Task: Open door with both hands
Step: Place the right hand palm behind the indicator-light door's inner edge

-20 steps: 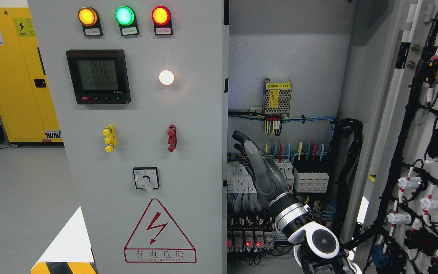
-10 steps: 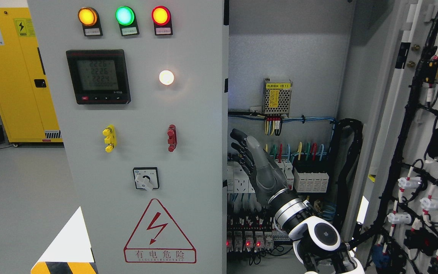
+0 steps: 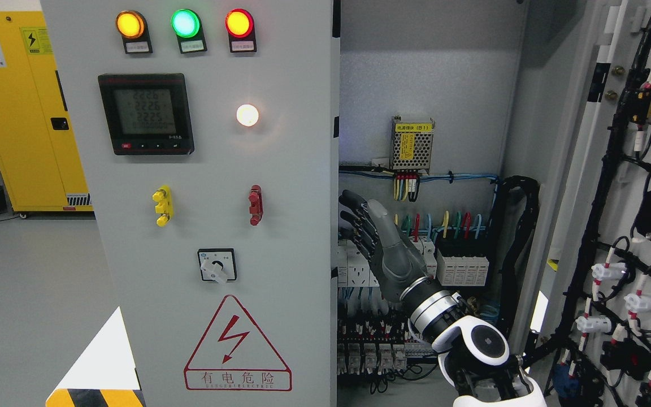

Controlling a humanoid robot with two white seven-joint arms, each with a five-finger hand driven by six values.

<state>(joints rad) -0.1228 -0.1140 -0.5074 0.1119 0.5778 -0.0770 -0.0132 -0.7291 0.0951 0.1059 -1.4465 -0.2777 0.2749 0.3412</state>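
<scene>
The grey left cabinet door (image 3: 218, 169) stands closed, with three lamps, a meter, a rotary switch and a red warning triangle on it. The right door (image 3: 630, 198) is swung wide open to the right, its inner side covered in black wiring. My right hand (image 3: 359, 223) comes up from the lower right into the open cabinet. Its fingers (image 3: 352, 200) are stretched out and hold nothing. Their tips are right at the left door's free edge (image 3: 334, 226); I cannot tell if they touch it. My left arm is out of view.
Inside the cabinet are a power supply box (image 3: 412, 144), coloured wires and rows of breakers (image 3: 461, 268) close behind my hand. A black cable bundle (image 3: 520, 226) hangs at the right inner wall. A yellow cabinet (image 3: 26, 113) stands at far left.
My right hand has moved a little to the left, its fingertips closing on the left door's edge. The forearm has shifted slightly right. Both doors have stayed put.
</scene>
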